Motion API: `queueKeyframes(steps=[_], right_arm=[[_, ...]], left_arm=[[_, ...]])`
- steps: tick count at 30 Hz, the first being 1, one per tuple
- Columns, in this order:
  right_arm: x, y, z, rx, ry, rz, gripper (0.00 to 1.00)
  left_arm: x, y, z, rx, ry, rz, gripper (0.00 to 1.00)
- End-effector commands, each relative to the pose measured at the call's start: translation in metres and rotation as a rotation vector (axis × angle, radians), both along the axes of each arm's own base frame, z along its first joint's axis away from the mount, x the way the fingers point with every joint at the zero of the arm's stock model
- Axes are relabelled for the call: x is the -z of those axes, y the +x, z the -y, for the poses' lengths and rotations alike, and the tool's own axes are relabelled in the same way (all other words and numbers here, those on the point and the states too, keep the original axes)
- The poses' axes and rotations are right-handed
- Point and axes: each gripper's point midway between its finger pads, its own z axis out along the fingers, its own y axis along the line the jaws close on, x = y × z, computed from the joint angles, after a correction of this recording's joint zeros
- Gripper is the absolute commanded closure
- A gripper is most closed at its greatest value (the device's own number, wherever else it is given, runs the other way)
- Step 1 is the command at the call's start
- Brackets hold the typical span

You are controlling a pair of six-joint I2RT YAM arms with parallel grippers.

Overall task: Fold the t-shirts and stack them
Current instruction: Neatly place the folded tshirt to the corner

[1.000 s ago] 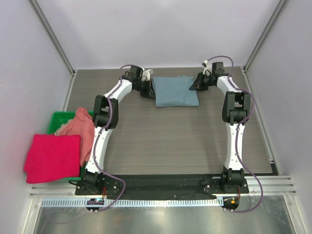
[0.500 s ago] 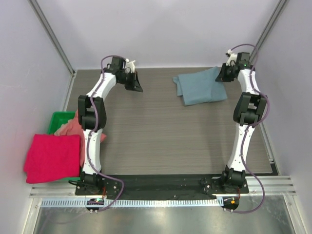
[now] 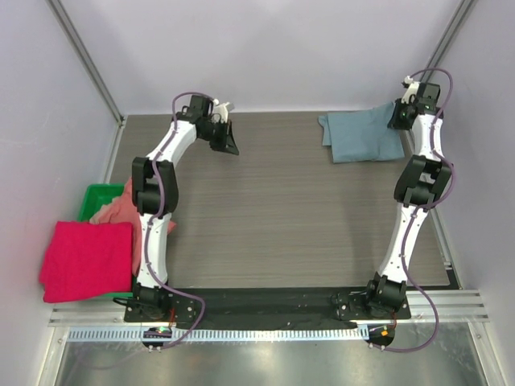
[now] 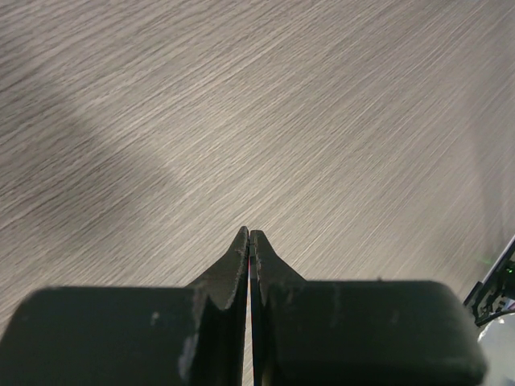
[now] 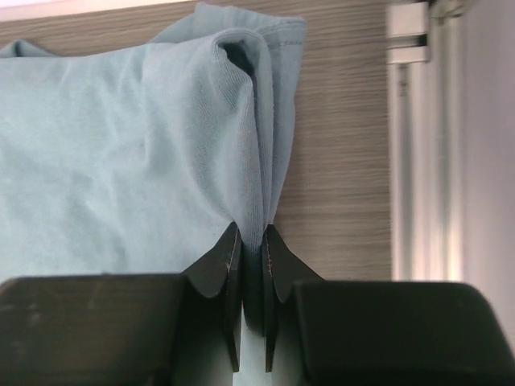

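The folded blue shirt (image 3: pixel 362 137) lies at the far right corner of the table (image 3: pixel 282 217), its right edge pinched in the right pincer (image 5: pixel 252 241), jaws nearly closed on bunched cloth. Best to lower that edge flat before letting go, so the folds hold. The right arm (image 3: pixel 418 181) reaches far along the right side. The left pincer (image 4: pixel 250 235), closed and empty, hangs over bare table at far left. The salmon shirt (image 3: pixel 129 211) and crimson shirt (image 3: pixel 84 259) wait near left.
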Motion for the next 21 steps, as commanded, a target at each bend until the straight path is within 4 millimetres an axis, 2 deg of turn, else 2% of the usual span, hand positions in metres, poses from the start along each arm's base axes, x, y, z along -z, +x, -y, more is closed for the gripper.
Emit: queueKeyframes(steps=[1,2,8,12,18,21], right_arm=[[-0.027,0.022,0.037,0.068,-0.118,0.117,0.99],[-0.031,0.027,0.042,0.075,-0.132,0.139,0.99],[-0.017,0.034,0.059,0.123,-0.184,0.144,0.99],[-0.017,0.04,0.071,0.162,-0.216,0.167,0.99],[-0.014,0.047,0.079,0.191,-0.239,0.194,0.99],[-0.01,0.046,0.076,0.189,-0.227,0.186,0.99]], left_arm=[[-0.029,-0.001,0.005,0.025,0.015,0.079,0.99],[-0.028,-0.002,0.004,0.027,0.021,0.079,1.0],[-0.03,-0.008,0.012,0.049,0.046,0.096,1.0],[-0.029,-0.013,0.02,0.071,0.071,0.106,1.0],[-0.029,-0.02,0.032,0.1,0.097,0.12,1.0],[-0.031,-0.022,0.034,0.105,0.11,0.131,1.0]])
